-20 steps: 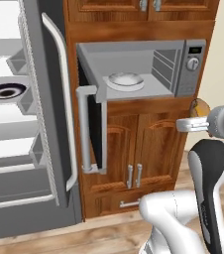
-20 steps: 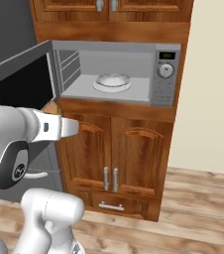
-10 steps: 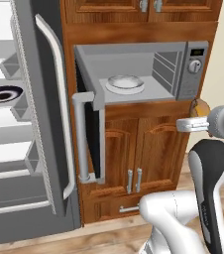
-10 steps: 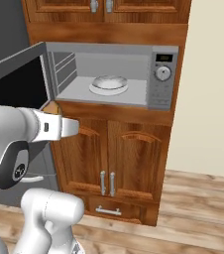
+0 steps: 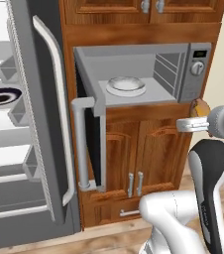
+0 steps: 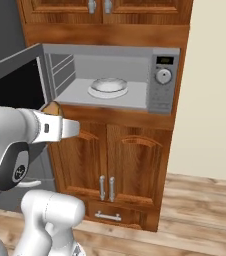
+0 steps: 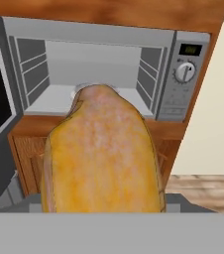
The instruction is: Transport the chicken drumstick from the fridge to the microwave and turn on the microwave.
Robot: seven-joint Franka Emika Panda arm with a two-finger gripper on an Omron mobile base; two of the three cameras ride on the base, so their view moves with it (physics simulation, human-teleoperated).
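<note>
fridge [image 5: 39, 124] cut off at left, chicken drumstick [image 7: 101, 158] hiding fingers

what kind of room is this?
A kitchen, rendered rather than real: a built-in microwave with its door open set in wooden cabinets, and an open fridge with white shelves beside it.

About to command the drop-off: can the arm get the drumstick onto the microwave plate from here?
Probably not yet; the base must drive closer first. The microwave door stands open, the plate is bare, and the gripper holding the chicken drumstick faces the cavity.
</note>
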